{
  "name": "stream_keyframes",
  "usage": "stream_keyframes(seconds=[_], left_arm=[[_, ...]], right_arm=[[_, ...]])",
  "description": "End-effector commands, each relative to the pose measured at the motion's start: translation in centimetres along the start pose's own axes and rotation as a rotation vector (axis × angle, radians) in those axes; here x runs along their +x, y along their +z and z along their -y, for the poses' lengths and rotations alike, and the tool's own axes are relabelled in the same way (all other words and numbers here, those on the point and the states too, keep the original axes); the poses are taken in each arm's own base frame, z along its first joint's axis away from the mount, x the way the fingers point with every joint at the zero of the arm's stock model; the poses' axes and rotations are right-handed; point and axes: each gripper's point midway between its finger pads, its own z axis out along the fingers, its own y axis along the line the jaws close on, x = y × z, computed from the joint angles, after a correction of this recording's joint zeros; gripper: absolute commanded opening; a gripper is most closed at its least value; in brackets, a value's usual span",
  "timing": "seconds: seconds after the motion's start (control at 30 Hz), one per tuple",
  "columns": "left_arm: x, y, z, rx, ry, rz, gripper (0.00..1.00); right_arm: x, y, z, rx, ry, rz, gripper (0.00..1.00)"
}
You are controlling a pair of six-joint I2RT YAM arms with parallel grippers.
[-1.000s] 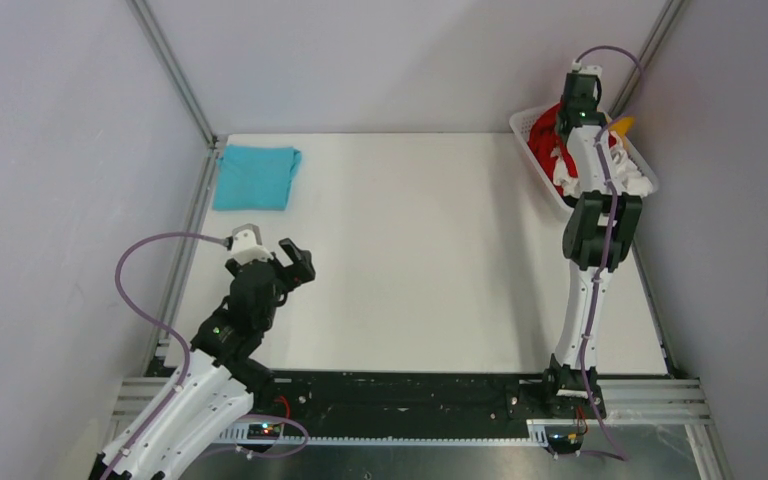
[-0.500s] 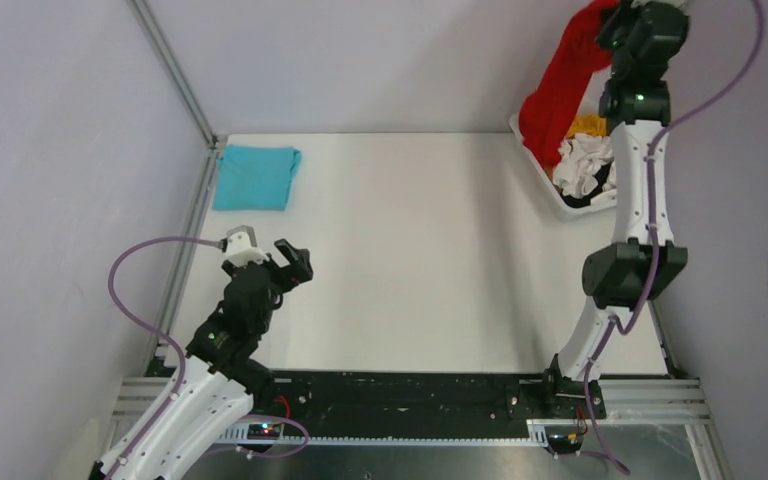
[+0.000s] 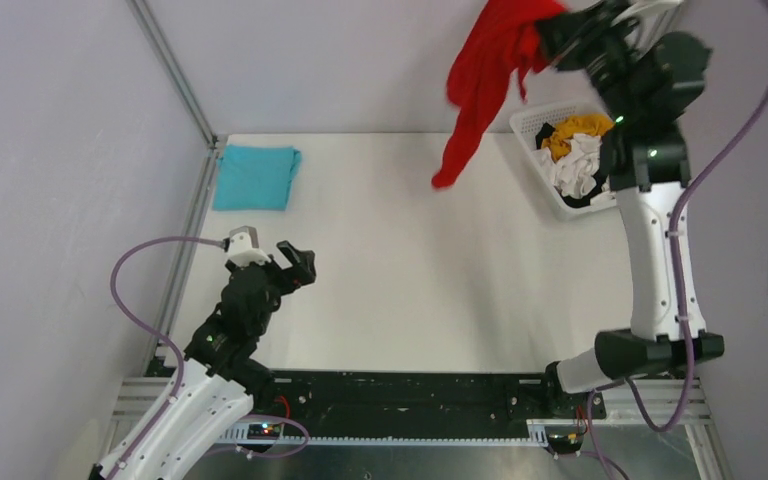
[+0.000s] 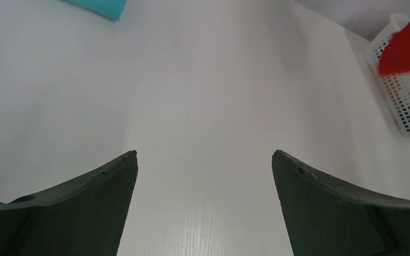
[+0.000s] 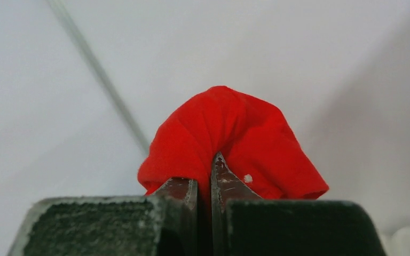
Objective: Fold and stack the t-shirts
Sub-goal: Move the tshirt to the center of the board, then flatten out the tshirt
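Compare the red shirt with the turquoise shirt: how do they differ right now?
The red shirt hangs in the air, pinched in the right claw; the turquoise shirt lies on the table at its far left corner, nothing touching it. The red shirt dangles bunched and unfolded; the turquoise shirt is flat, folded into a neat rectangle. Both are plain cloth, outside the basket.

red tee (image 3: 482, 75): soft matt cloth | basket (image 3: 530, 122): wht plastic lattice | table (image 3: 410, 270): smooth matt
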Motion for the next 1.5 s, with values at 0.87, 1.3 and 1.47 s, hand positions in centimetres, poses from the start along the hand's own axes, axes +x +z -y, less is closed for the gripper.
stream_keyframes(seconds=[0.87, 1.3, 1.47], left_arm=[[5.1, 0.1, 1.2, 0.046, -0.089, -0.215, 1.00], [12.1, 2.7, 1.2, -0.037, -0.004, -0.529, 1.00], [13.8, 4.0, 1.6, -0.022, -0.015, -0.553, 0.99]], right_arm=[[35.6, -20.8, 4.5, 0.492, 0.155, -0.856, 0.26], [35.4, -27.4, 10.1, 0.779, 0.027, -0.867, 0.99], [37.1, -30.3, 10.9, 0.839, 0.014, -0.902, 0.99]])
